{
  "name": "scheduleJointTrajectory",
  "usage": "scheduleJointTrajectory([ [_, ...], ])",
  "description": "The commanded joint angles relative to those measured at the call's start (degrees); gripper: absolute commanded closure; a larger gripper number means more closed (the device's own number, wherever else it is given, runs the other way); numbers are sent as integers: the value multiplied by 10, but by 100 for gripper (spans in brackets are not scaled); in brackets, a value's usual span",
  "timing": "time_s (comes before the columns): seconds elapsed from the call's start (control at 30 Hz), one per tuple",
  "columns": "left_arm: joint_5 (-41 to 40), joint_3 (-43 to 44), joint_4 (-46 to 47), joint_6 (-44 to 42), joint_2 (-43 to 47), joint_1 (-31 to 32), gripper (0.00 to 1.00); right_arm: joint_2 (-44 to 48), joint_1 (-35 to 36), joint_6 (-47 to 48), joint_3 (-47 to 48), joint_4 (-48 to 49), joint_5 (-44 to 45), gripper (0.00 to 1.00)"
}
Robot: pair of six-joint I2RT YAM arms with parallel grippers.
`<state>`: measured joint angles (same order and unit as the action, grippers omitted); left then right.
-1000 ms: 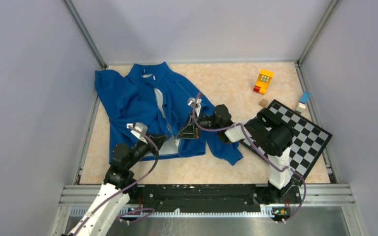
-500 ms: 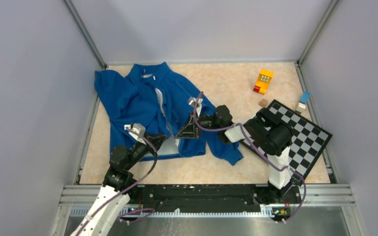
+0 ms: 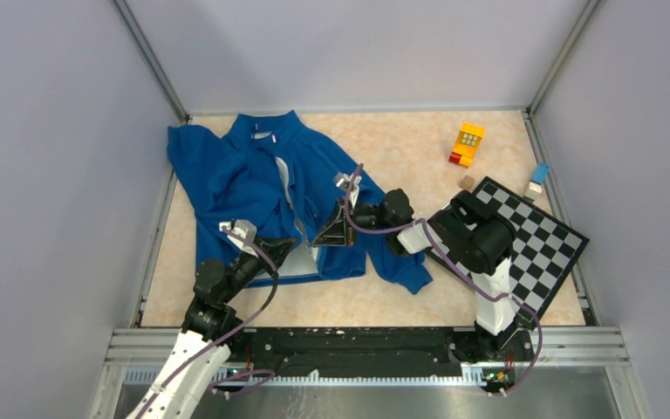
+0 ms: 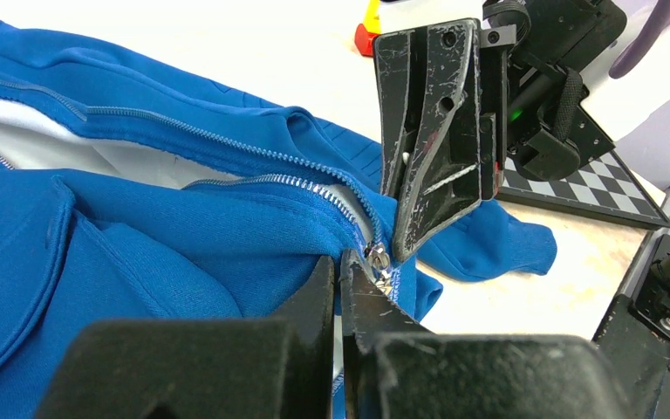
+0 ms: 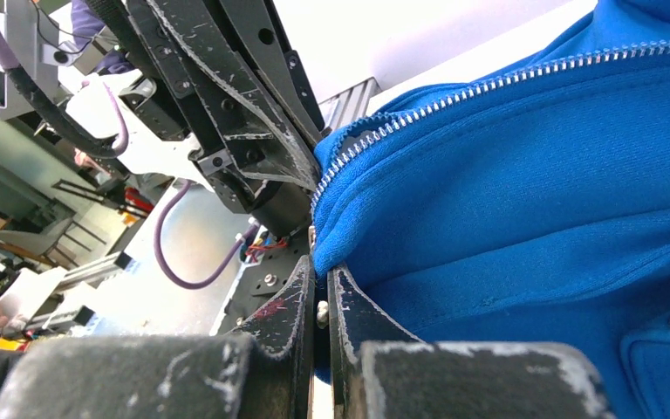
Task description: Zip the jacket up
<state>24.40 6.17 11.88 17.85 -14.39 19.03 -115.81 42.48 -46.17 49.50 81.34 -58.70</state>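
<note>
Jacket (image 3: 235,183) spread on tabletop (image 3: 401,148), zipper (image 4: 253,153) open; right fingers (image 5: 292,305) pinched narrow on hem (image 5: 336,231) by slider (image 4: 377,257), left fingers (image 4: 317,292) nearly shut just below it, hold cannot be told; hem to be kept taut, slider drawn straight toward collar (image 3: 272,125)

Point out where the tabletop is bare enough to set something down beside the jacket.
Bare marble-patterned tabletop lies between the royal-blue fabric jacket and the yellow toy block, and along the near edge in front of the hem. Crowded: the hem, where the left gripper and right gripper meet, and the right side under the black-and-white checkerboard.
</note>
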Motion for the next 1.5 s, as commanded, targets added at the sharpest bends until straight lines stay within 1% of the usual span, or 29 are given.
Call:
scheduleJointTrajectory([
  [0.0, 2, -1, 21, 1, 4, 0, 100, 10, -2, -12, -3, 81, -19, 100],
  [0.37, 11, -2, 26, 2, 4, 0, 100, 6, -4, -4, 4, 55, -7, 100],
  [0.83, 8, -1, 27, 5, 10, 0, 100, -12, -4, -23, 13, 72, -14, 100],
  [1.47, 10, 0, 19, 2, 3, 0, 100, 0, -4, -29, 8, 87, -10, 100],
])
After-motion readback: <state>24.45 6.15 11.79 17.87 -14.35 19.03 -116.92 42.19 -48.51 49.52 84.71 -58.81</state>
